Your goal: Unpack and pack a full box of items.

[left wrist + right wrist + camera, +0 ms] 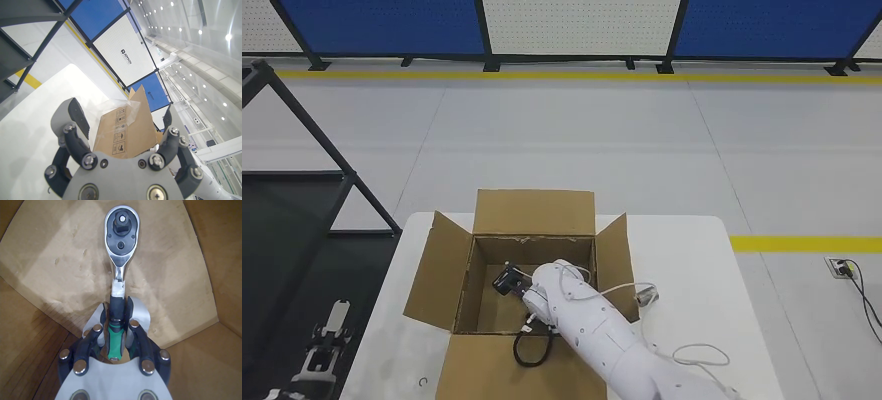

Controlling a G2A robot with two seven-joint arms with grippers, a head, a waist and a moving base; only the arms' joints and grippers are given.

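Right fingers (130,308) around ratchet (121,237) handle, not yet clamping, left fingers (77,115) spread, box (535,212), white table (682,270), blue partitions (382,25)

The brown cardboard box (534,211) stands on the white tabletop (692,260) with all four flaps folded outward and its mouth open upward. Inside the box, a ratchet wrench (120,237) with a chrome head and a black-and-green handle lies with its handle between the right gripper's still-open fingers. The wrench's head lies over the box's bare floor, square drive turned away from it.
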